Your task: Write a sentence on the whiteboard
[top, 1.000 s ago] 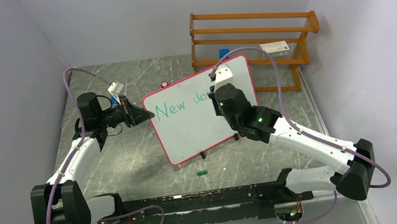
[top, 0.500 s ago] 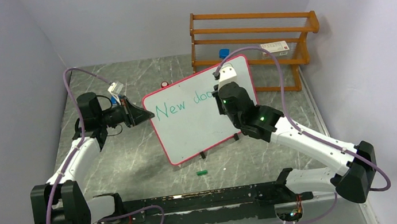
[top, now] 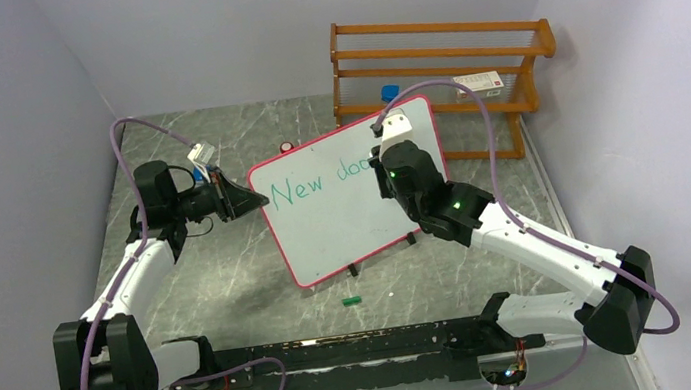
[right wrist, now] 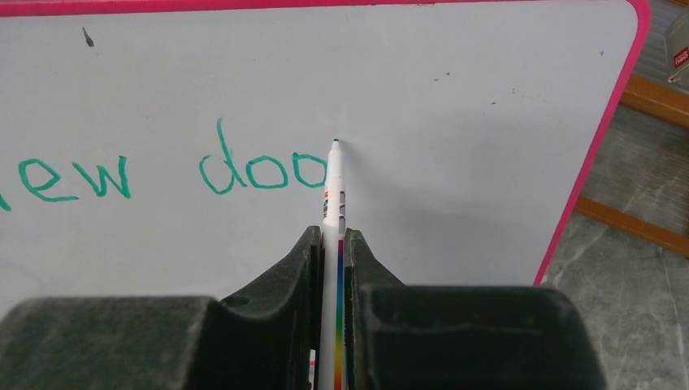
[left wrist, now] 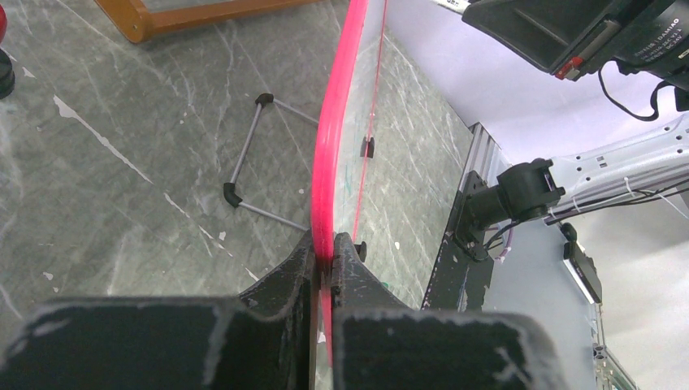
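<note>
The whiteboard (top: pixel 326 228) stands tilted on the table, white with a pink-red rim. My left gripper (top: pixel 256 200) is shut on its left edge; the left wrist view shows the rim (left wrist: pixel 333 154) pinched in my left gripper (left wrist: pixel 325 262). The sentence (top: pixel 320 182) reads "New doo" in green. My right gripper (top: pixel 379 160) is shut on a white marker (right wrist: pixel 333 195) with a rainbow stripe. The right wrist view shows my right gripper (right wrist: pixel 331 237), the marker tip at the board just right of the last "o" (right wrist: pixel 309 169), and the board (right wrist: pixel 455 122).
A wooden rack (top: pixel 440 61) stands behind the board with a blue cap (top: pixel 391 92) and a white box (top: pixel 480 82) on it. A green marker cap (top: pixel 351 300) lies on the table in front. A small red object (top: pixel 287 146) sits behind the board.
My right gripper has moved the marker slightly right along the board, and the green writing has grown from "New do" to "New doo". The left arm has not moved.
</note>
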`<state>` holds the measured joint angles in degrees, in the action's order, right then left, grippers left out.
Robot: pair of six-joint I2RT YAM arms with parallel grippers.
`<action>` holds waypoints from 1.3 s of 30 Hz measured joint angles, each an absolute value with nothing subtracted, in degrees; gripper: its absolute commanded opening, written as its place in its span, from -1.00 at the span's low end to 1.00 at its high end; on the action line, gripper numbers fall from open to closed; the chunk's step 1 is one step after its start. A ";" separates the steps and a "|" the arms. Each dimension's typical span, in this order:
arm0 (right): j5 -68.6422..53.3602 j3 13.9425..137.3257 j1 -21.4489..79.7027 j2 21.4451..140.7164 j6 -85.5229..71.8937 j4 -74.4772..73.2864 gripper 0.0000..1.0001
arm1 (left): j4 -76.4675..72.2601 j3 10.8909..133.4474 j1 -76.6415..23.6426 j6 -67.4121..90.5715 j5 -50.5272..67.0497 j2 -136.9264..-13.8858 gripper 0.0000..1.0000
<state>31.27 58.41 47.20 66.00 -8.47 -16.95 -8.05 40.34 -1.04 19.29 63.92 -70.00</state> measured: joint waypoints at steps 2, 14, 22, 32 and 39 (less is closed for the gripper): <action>31.16 58.41 47.20 66.04 -8.49 -16.95 -1.00 | -8.08 40.34 -1.04 19.29 63.92 -70.00 -0.90; 30.52 58.41 46.54 66.81 -8.47 -16.95 -1.00 | -8.08 40.34 -1.04 19.31 63.94 -70.00 -0.90; 30.00 58.41 46.17 67.09 -8.49 -16.95 -1.00 | -8.08 40.34 -1.04 19.31 63.94 -70.02 -0.90; 29.95 57.78 46.09 67.00 -8.56 -17.23 -1.00 | -8.08 40.34 -1.04 19.33 63.94 -70.08 -0.90; 29.89 57.10 46.06 66.61 -8.95 -18.20 -1.00 | -8.08 40.34 -1.04 19.35 63.94 -70.13 -0.90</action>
